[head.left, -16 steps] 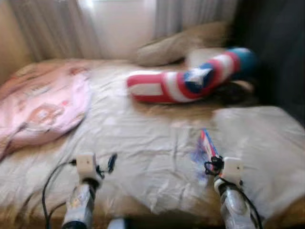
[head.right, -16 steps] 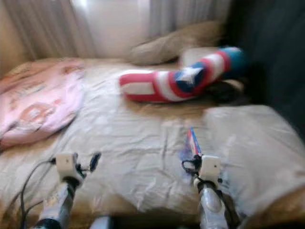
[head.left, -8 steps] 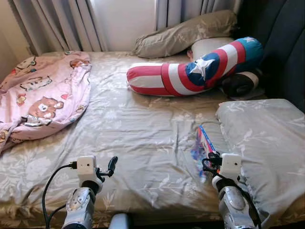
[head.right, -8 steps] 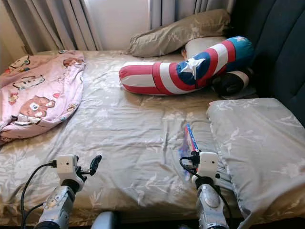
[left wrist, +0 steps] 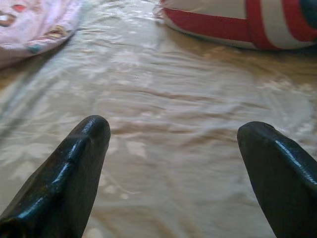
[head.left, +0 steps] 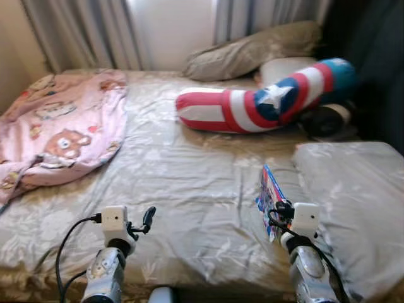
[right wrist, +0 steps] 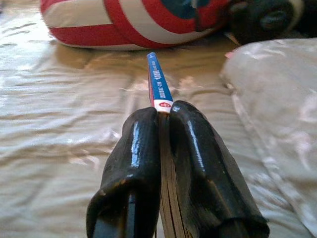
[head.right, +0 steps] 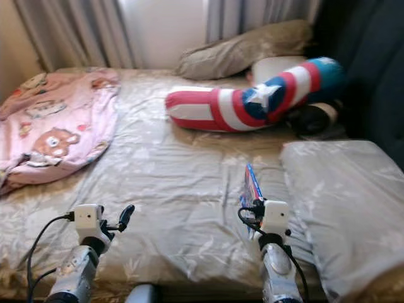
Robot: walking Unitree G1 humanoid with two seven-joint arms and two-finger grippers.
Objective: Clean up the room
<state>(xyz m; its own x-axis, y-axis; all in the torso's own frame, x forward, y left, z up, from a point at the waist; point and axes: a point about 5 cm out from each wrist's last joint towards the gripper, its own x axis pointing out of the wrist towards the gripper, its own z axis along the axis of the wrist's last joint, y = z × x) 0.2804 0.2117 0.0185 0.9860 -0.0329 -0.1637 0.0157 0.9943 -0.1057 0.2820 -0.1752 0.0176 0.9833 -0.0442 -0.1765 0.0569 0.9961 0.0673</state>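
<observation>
We face a bed (head.left: pixel 189 170) under curtains (head.left: pixel 82 31), with a pink blanket (head.left: pixel 60 129), striped bolster (head.left: pixel 265 104) and pillows (head.left: pixel 252 50), our right gripper (right wrist: pixel 161 124) clenching a thin book (right wrist: pixel 157 82) above the sheet, our left gripper (left wrist: pixel 173 139) spread, grasping nothing.

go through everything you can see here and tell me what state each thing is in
Left claw: open, empty, over the bedsheet.
Right claw: shut on the thin book, held on edge.
Pink blanket: crumpled.
Striped bolster: lying flat.
</observation>
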